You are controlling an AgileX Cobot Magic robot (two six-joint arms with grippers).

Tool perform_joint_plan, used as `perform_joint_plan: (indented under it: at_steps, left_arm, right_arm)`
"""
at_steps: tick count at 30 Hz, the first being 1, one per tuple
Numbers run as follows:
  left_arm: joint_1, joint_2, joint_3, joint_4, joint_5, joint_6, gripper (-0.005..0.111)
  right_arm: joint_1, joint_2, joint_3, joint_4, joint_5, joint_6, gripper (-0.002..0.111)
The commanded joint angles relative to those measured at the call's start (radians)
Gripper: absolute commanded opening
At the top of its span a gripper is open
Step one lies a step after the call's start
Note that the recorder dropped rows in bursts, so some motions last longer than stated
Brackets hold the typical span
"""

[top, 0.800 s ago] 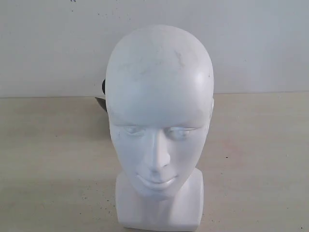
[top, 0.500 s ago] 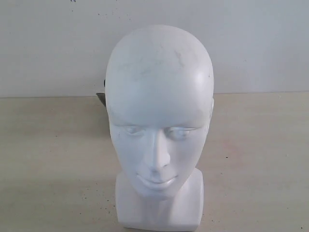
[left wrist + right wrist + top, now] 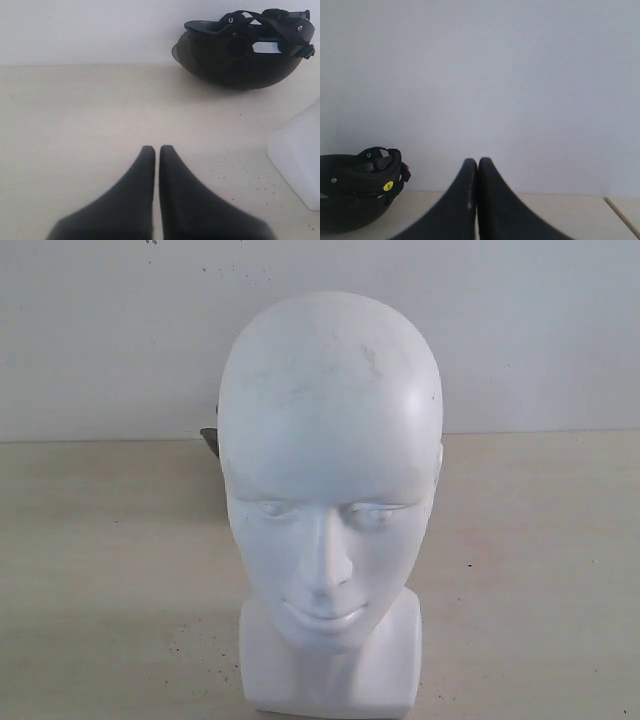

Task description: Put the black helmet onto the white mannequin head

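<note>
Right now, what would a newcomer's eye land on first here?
The white mannequin head fills the middle of the exterior view, facing the camera on a pale table. The black helmet lies crown down on that table near the wall, apart from the head. The left end effector and right end effector are both shut and empty.

My exterior camera sits close to the white mannequin head [image 3: 330, 490], facing it front-on with the wall [image 3: 100, 340] behind. Both my wrist cameras look low across the table [image 3: 75, 110] and share the black helmet [image 3: 242, 62], which sits farther off.
</note>
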Motion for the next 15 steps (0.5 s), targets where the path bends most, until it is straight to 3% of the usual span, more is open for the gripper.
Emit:
perform_joint_plan:
  at_steps: [1,5,15]
  left_arm:
    - [0.001,-0.003,0.004,-0.007,-0.001,0.001,0.004]
    - [0.001,-0.003,0.004,-0.007,-0.001,0.001,0.004]
    - [0.001,-0.003,0.004,-0.007,-0.001,0.001,0.004]
  right_arm:
    - [-0.004,0.147,-0.091,0.005,0.036,-0.010,0.000]
    - [-0.004,0.216,-0.095,0.010,-0.057,0.001,0.000]
    - [-0.004,0.246,-0.095,0.017,-0.092,0.030,0.000]
